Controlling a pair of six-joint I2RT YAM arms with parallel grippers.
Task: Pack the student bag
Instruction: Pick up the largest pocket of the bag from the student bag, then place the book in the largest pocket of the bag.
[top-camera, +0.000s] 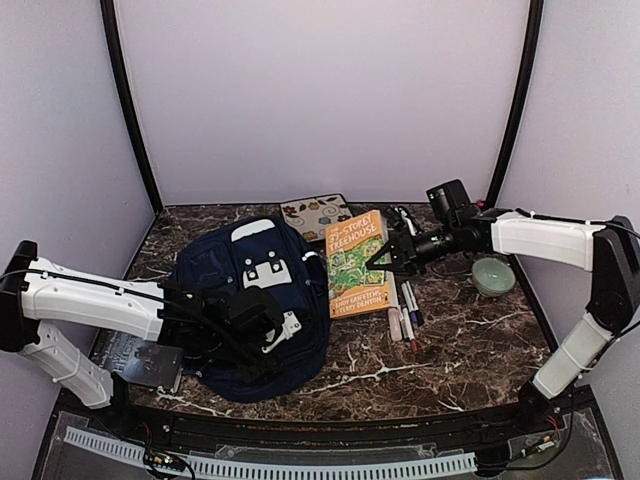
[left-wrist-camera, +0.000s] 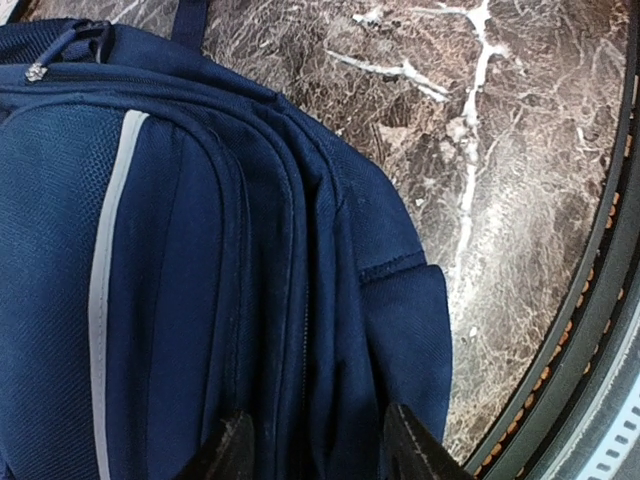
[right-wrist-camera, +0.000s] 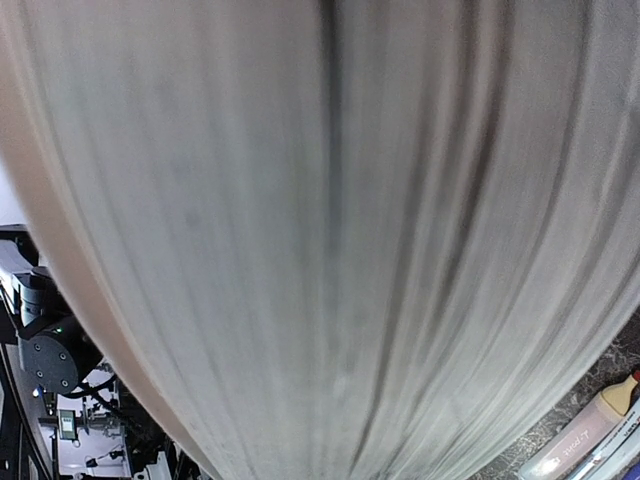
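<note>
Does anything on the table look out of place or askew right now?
Only the orange book: the right gripper holds its right edge, so it seems propped at a slant beside the student bag, not flat. Nothing looks spilled or damaged.

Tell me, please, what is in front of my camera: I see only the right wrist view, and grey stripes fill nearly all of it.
Observer: Those are the page edges of the orange Treehouse book; the right hand sits on its right edge and appears to grip it.
Operator: Where is the bag from there?
Observer: The student bag lies directly beside the book, on the left arm's side.
Operator: Is the left hand busy?
Observer: The left hand is on the bag; its fingers straddle a fold of fabric, but whether they pinch it I cannot tell.
</note>
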